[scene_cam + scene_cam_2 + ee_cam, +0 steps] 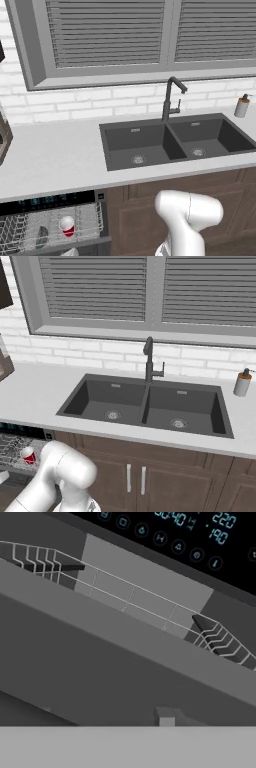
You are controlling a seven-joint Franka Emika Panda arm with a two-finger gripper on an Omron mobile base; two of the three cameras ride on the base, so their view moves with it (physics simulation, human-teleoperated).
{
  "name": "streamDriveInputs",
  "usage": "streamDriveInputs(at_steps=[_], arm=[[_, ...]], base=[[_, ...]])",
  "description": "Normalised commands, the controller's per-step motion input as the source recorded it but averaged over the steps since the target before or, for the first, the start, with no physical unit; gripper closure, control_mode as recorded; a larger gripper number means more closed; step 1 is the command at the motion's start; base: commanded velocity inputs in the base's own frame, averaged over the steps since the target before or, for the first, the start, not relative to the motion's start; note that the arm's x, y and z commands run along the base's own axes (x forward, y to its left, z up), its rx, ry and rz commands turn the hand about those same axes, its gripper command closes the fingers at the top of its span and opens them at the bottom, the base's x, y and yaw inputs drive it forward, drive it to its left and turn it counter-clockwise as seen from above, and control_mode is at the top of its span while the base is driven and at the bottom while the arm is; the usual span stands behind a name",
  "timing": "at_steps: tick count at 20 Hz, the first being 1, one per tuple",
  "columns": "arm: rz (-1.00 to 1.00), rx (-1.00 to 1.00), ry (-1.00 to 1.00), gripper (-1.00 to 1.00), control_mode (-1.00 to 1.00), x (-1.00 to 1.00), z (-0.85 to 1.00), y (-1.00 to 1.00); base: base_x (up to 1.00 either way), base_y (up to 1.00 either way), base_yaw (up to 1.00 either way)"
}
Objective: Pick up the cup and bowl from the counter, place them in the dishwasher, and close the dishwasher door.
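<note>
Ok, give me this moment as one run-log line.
cup: in dishwasher rack | bowl: in rack left of cup | dishwasher door: open | counter: cup and bowl gone

Light worktop [60, 155] w/ dark double sink [175, 140] set in, faucet [170, 97] just behind sink, soap dispenser [242, 106] near sink's far right corner; rack [50, 227] carries red cup [67, 226], below-left of sink.
</note>
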Motion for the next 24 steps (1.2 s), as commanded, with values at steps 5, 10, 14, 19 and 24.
streamDriveInputs(at_steps=[5, 10, 14, 19, 24], arm=[[-0.23, 0.44, -0.25, -1.0, -1.0, 1.0, -0.32, -0.72], [-0.27, 0.46, -0.28, -1.0, -1.0, 1.0, -0.4, -0.72], [-0.29, 0.46, -0.31, -1.0, -1.0, 1.0, -0.4, -0.72], [-0.31, 0.4, -0.3, -1.0, -1.0, 1.0, -0.69, -0.84], [-0.35, 0.35, -0.36, -1.0, -1.0, 0.76, -0.87, -0.67]], base=[[0.0, 0.0, 0.0], [0.0, 0.0, 0.0], [0.0, 0.0, 0.0], [0.0, 0.0, 0.0], [0.0, 0.0, 0.0]])
